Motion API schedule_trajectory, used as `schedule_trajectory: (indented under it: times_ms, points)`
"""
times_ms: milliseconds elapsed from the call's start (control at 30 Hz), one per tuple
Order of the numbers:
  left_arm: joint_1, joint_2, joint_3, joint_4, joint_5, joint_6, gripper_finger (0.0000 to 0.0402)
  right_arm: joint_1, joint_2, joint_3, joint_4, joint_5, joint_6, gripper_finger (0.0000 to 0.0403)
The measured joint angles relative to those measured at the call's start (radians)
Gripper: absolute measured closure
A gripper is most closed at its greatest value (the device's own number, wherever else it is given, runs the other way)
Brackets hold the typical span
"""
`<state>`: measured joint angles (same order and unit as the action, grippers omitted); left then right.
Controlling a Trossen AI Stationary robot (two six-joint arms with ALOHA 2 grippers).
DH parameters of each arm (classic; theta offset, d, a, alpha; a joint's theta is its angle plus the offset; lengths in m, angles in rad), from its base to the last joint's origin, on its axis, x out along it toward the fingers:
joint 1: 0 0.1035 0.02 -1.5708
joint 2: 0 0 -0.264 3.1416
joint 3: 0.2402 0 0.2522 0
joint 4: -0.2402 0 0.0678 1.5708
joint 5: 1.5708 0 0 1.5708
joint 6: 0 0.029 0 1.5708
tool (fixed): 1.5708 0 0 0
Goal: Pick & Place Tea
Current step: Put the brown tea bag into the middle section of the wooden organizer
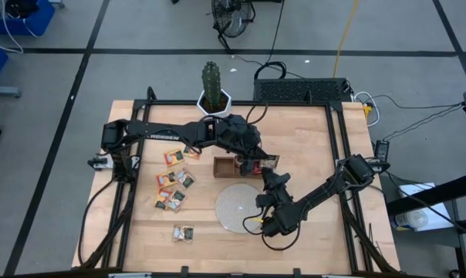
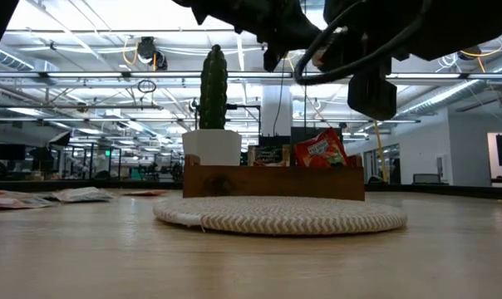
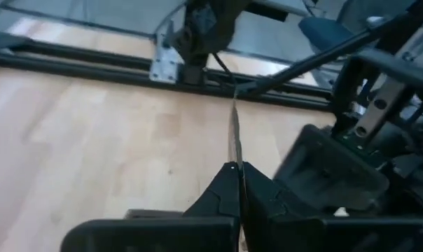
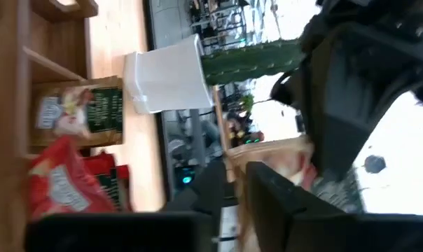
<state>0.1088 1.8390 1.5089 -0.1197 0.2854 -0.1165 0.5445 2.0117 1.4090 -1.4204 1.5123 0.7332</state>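
Note:
One tea sachet (image 3: 234, 129), seen edge-on as a thin strip, is held in my shut left gripper (image 3: 237, 168) above the table by the brown wooden tray (image 1: 221, 166). It shows pale orange (image 4: 285, 157) in the right wrist view. My right gripper (image 4: 238, 175) stands close beside it, level, its fingers a narrow gap apart. The tray holds red (image 2: 322, 149) and green (image 2: 268, 155) sachets standing on edge. Several more sachets (image 1: 175, 181) lie flat on the table's left half. The round woven disc (image 1: 237, 207) lies in front of the tray. My left gripper pinches one edge of the sachet (image 3: 235, 159) between its two fingers. The sachet stands out beyond the fingertips, lifted clear of the table. My right gripper: the sachet lies beside one finger (image 4: 267, 192), and I cannot tell whether that finger touches it.
A cactus (image 1: 211, 81) in a white pot (image 1: 214, 103) stands at the table's far edge, just behind the tray. One sachet (image 1: 184, 232) lies alone near the front edge. Both arms crowd together over the tray's right end. Bare wood lies at the front right.

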Motion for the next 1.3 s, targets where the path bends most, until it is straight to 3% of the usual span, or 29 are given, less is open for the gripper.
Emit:
schedule_trajectory:
  times_ms: [200,333,400,533,700,800,933,1100,1300]
  points:
    - [0.017,-0.001,0.0,-0.035,-0.044,0.01,0.04,0.021,0.0,0.0,0.002,-0.084,0.136,0.0266]
    - [0.028,-0.002,0.0,-0.113,-0.079,0.084,0.04,0.054,-0.023,-0.007,-0.102,-0.105,0.374,0.0224]
    - [0.023,-0.002,0.0,-0.169,-0.083,0.176,0.0401,0.079,-0.065,-0.031,-0.153,-0.101,0.52,0.0218]
    - [-0.015,-0.004,-0.017,-0.208,-0.149,0.291,0.0401,0.122,-0.206,-0.133,-0.098,-0.102,0.56,0.0222]
    - [-0.054,-0.017,-0.093,-0.193,-0.252,0.328,0.0401,0.173,-0.386,-0.272,-0.061,-0.102,0.666,0.0237]
    - [-0.066,-0.05,-0.17,-0.137,-0.293,0.334,0.0401,0.192,-0.484,-0.356,0.013,-0.099,0.665,0.0241]
    - [-0.056,-0.122,-0.307,-0.005,-0.272,0.306,0.0401,0.204,-0.581,-0.467,0.164,-0.073,0.605,0.0243]
    - [-0.041,-0.235,-0.475,0.161,-0.254,0.264,0.0401,0.202,-0.659,-0.576,0.394,-0.048,0.439,0.0243]
    - [-0.025,-0.268,-0.631,0.378,-0.207,0.227,0.0401,0.193,-0.711,-0.665,0.649,-0.042,0.19,0.0243]
